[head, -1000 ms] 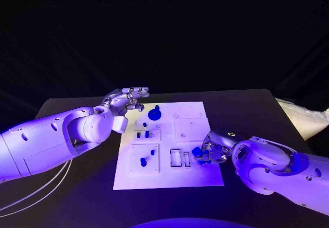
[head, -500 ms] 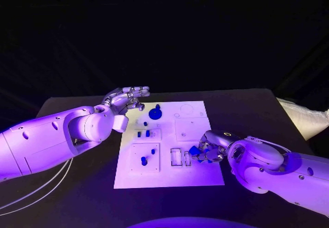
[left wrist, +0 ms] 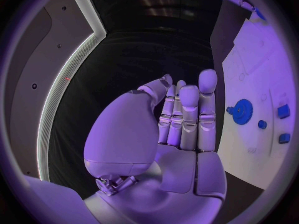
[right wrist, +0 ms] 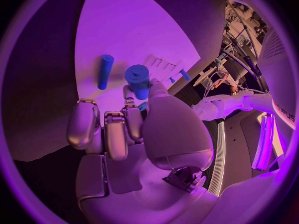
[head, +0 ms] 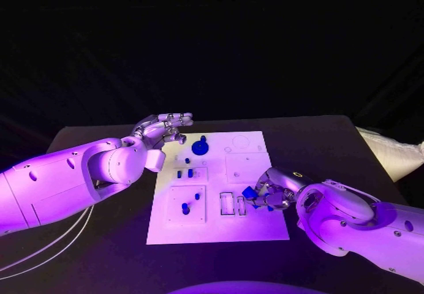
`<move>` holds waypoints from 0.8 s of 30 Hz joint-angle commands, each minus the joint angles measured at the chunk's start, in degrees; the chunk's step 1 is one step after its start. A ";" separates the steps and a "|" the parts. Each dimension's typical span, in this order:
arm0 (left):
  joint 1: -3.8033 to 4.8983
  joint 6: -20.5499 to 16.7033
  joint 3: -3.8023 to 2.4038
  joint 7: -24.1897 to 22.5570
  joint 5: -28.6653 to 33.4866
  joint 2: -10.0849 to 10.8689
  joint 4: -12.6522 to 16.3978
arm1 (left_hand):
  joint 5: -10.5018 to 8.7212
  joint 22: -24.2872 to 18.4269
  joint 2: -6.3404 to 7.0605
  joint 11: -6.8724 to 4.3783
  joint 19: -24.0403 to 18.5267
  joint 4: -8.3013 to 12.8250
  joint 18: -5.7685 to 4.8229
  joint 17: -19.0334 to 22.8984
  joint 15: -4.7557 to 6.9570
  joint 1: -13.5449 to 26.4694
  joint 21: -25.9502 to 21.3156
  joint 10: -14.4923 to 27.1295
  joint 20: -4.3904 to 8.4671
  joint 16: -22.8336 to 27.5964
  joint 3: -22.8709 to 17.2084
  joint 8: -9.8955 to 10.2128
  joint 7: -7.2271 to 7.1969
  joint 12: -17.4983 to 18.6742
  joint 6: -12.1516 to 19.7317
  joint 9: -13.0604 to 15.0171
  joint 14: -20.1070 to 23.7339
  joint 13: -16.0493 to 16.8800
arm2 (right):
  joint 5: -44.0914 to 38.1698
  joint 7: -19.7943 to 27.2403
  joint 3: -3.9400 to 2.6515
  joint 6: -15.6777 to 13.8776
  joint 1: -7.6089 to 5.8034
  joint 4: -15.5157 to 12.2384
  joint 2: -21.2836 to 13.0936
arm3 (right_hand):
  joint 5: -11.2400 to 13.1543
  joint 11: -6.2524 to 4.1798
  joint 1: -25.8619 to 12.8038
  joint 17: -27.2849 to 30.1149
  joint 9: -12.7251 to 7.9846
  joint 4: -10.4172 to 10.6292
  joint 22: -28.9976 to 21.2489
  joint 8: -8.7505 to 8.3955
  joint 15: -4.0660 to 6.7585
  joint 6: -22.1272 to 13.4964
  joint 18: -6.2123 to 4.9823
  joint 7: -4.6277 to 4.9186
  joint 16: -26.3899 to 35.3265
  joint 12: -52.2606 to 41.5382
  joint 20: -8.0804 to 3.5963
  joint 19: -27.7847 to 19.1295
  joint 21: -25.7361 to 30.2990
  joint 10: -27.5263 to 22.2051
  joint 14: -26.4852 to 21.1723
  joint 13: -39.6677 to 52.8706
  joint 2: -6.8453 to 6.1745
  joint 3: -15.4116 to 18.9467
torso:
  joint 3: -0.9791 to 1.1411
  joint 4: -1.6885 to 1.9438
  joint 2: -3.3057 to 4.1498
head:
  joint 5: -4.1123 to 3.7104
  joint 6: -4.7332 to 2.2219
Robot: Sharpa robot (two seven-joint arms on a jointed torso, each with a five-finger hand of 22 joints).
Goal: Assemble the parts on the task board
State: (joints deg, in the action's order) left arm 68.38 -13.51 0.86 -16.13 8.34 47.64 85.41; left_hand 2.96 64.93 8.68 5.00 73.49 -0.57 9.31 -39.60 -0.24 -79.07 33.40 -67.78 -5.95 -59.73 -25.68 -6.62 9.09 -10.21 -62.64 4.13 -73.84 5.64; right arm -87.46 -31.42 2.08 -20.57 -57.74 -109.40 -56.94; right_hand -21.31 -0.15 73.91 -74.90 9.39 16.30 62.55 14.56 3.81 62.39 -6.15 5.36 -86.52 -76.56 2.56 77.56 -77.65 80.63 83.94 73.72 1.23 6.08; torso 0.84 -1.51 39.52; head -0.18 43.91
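- Carrying a blue cylindrical peg (right wrist: 137,79) in the right robot hand (head: 269,195), over the task board (head: 256,229)'s near right part.
- Judging next: lowering into a matching slot.
- Idling left robot hand (head: 165,128) released, beside the board's far left corner.

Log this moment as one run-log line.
left hand: open, raised at task board far-left corner | right hand: holds blue cylinder part over board's right side | blue gear: on board

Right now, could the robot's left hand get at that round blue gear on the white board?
Probably yes. The left hand hovers open and empty at the task board's far left corner, with the blue gear just beside it and nothing lying between them.
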 commanded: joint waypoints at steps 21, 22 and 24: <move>-0.13 1.24 -0.04 0.08 -0.06 -0.03 0.33 | 0.11 -0.12 -0.48 -0.01 -0.47 0.10 0.38 0.11 0.00 0.02 -0.34 0.44 -0.02 0.19 0.39 -0.35 0.15 -0.39 0.45 -0.06 0.34 0.06 | 5.15 0.06 -0.06 6.61 0.08 1.93 5.53 | 0.15 -1.54 -4.43 -8.68 4.20 0.39 0.87 1.96 1.35 4.69 1.00 -2.93 -0.34 -2.32 -1.23 0.68 -0.54 3.22 4.83 4.09 4.11 2.64 | -0.05 0.07 0.08 | 0.19 0.22; -0.13 1.23 -0.04 0.14 -0.06 -0.01 0.35 | 0.11 -0.13 -0.49 -0.01 -0.47 0.10 0.38 0.12 0.00 0.02 -0.36 0.44 -0.03 0.19 0.40 -0.35 0.15 -0.40 0.45 -0.07 0.34 0.06 | 4.93 -0.10 -0.06 6.45 0.09 2.07 5.74 | 0.19 -1.55 -4.52 -8.66 4.24 0.39 0.85 1.97 1.37 4.72 1.00 -2.95 -0.32 -2.30 -1.25 0.67 -0.53 3.23 4.83 4.10 4.16 2.70 | -0.05 0.10 0.11 | 0.24 0.22; -0.13 1.21 -0.04 0.23 -0.06 0.01 0.38 | 0.11 -0.13 -0.49 -0.01 -0.47 0.10 0.38 0.12 0.00 0.02 -0.36 0.44 -0.03 0.19 0.40 -0.35 0.15 -0.40 0.45 -0.07 0.34 0.06 | 4.34 -0.45 -0.06 6.17 0.11 2.35 6.14 | 0.34 -1.58 -4.80 -8.61 4.33 0.39 0.82 1.96 1.41 4.75 1.00 -2.98 -0.29 -2.22 -1.29 0.67 -0.51 3.25 4.82 4.09 4.23 2.91 | -0.05 0.09 0.11 | 0.34 0.24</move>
State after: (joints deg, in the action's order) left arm 68.24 -13.34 0.86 -15.96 8.34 47.67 85.63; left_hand 2.96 64.84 8.68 5.00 73.49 -0.40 9.31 -39.53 -0.24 -79.06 33.43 -67.78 -5.95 -59.73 -25.51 -6.62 9.30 -10.21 -62.43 4.14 -73.84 5.63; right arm -82.11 -30.68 1.90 -16.30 -57.80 -107.27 -50.92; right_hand -21.11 -0.13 69.46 -74.94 13.64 16.70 63.38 16.65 4.83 63.91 -6.16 5.47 -86.49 -78.77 1.64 78.08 -77.91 81.89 83.93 75.15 5.65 8.79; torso 0.77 -1.42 39.59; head 0.07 44.07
